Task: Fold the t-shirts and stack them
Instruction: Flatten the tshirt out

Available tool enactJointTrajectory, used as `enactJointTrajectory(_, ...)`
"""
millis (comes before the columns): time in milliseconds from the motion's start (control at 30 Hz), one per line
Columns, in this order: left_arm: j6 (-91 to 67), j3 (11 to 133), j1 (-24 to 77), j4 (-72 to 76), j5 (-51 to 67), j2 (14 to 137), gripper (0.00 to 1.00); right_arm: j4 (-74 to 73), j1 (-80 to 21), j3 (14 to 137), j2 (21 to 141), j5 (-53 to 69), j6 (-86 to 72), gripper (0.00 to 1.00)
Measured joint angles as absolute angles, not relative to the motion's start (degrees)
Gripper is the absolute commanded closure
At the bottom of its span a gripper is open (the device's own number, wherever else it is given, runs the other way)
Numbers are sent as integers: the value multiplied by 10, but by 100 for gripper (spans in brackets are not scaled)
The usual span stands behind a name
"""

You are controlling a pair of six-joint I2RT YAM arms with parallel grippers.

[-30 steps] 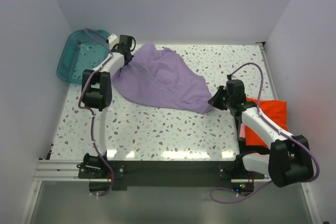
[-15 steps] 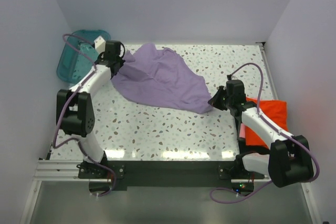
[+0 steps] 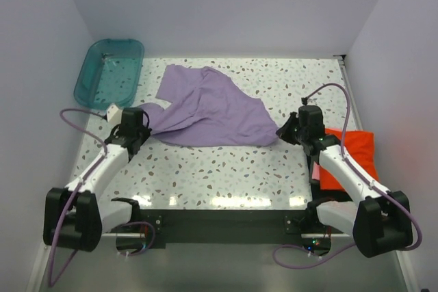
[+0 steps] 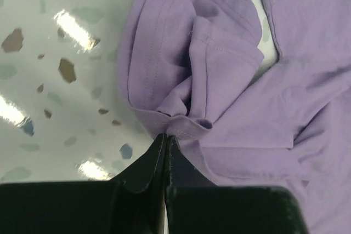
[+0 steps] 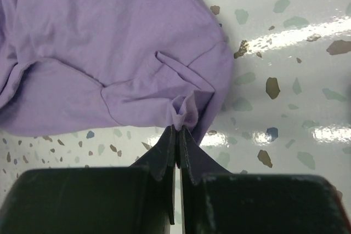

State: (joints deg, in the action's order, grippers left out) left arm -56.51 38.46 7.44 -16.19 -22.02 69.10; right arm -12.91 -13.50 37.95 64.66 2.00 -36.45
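Cloth this thin and light will probably handle as a limp sheet with no stiffness of its own, sagging and bunching wherever it is pinched. The lavender t-shirt (image 3: 209,107) lies spread but rumpled across the middle of the desk (image 3: 226,169), fuller toward the far left and tapering to the right. The left tool (image 4: 165,138) is closed on a gathered bit of stitched hem at the shirt's near left end, the fabric puckered into a knot just ahead of its tips. The right tool (image 5: 179,130) is likewise clamped on a small pinch at the shirt's right-hand edge, with wrinkles fanning out from the bite. Hems and corners look like the soundest places to take hold, since the doubled, sewn cloth should slip less than a single layer. Two holds set well apart should let the span between them be drawn flat. The orange-red t-shirt (image 3: 352,158) sits folded at the right side of the desk, partly hidden under the right arm and close to the wall (image 3: 383,46). The desk top is a glossy speckled surface with bright reflections along its near edge, so the fabric will likely slide over it with little drag. Pale walls close the space in on three sides. A teal tub (image 3: 109,70) stands in the far left corner, apart from the lavender cloth.
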Motion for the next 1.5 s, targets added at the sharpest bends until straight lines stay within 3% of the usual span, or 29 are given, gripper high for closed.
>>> enactJointTrajectory(100,-590,307,72,-165,-201,611,99,-147,-135,380,637,2,-364,100)
enactJointTrajectory(133,-595,282,71,-169,-195,581,87,-155,-135,380,633,-6,-365,100)
enactJointTrajectory(200,-604,239,71,-186,-186,522,82,-166,-134,380,627,-15,-365,100)
enactJointTrajectory(233,-606,228,70,-195,-182,503,71,-169,-134,380,626,-20,-365,100)
enactJointTrajectory(300,-608,213,69,-211,-172,471,59,-174,-134,380,625,-23,-365,100)
enactJointTrajectory(333,-610,212,68,-221,-166,462,46,-176,-134,380,626,-23,-365,100)
enactJointTrajectory(367,-611,212,68,-227,-162,455,44,-179,-134,380,626,-23,-365,100)
enactJointTrajectory(600,-621,212,68,-260,-152,406,44,-180,-134,380,627,-20,-367,100)
enactJointTrajectory(767,-635,212,68,-280,-153,429,61,-177,-134,380,642,-16,-371,100)
enactJointTrajectory(1267,-679,202,68,-269,-150,517,49,-157,-134,380,668,-2,-380,100)
enactJointTrajectory(1500,-685,216,68,-227,-159,569,53,-151,-134,380,668,11,-385,100)
